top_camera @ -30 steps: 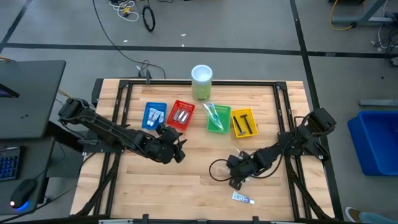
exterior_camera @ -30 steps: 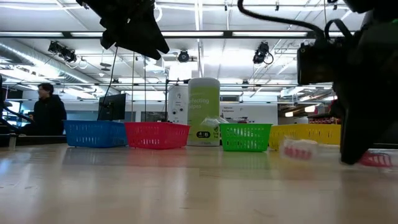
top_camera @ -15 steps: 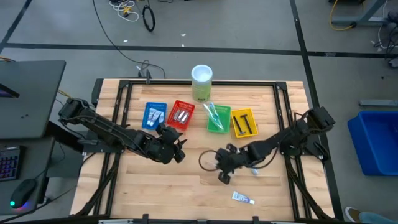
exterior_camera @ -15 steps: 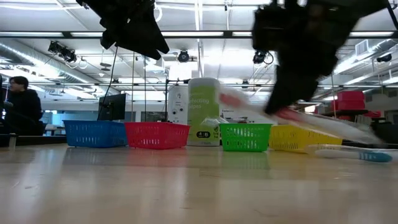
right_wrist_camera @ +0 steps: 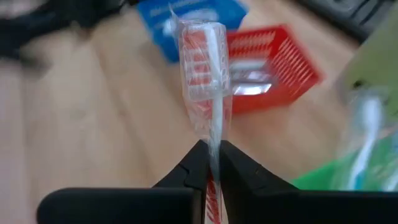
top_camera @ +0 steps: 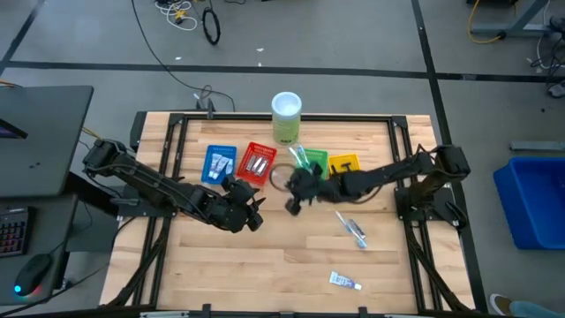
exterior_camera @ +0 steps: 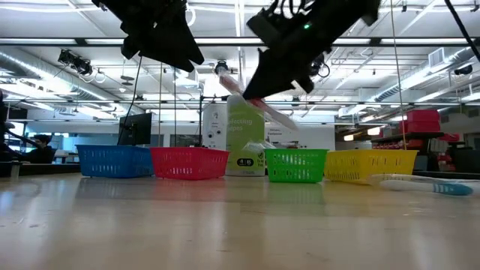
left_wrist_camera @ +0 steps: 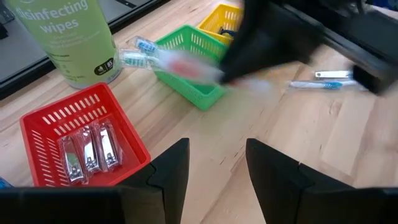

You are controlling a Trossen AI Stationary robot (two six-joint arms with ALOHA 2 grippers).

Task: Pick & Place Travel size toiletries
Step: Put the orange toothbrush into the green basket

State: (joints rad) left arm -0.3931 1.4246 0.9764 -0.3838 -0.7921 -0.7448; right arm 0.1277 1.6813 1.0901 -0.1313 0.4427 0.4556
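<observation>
Seemingly one loose toothbrush, one nail clipper, one tube (top_camera: 344,282).

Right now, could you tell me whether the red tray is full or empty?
Not empty: the red tray holds three wrapped silvery items side by side, with room left.

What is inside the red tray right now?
The red tray holds three clear-wrapped metal items lying side by side. Its floor beneath them is covered, so anything under them can't be seen.

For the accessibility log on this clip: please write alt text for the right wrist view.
The right claw is shut on a wrapped red-and-white toothbrush, held above the wooden table. Beyond it sit a red tray holding small silvery items, a blue tray, and a blurred green tray.
</observation>
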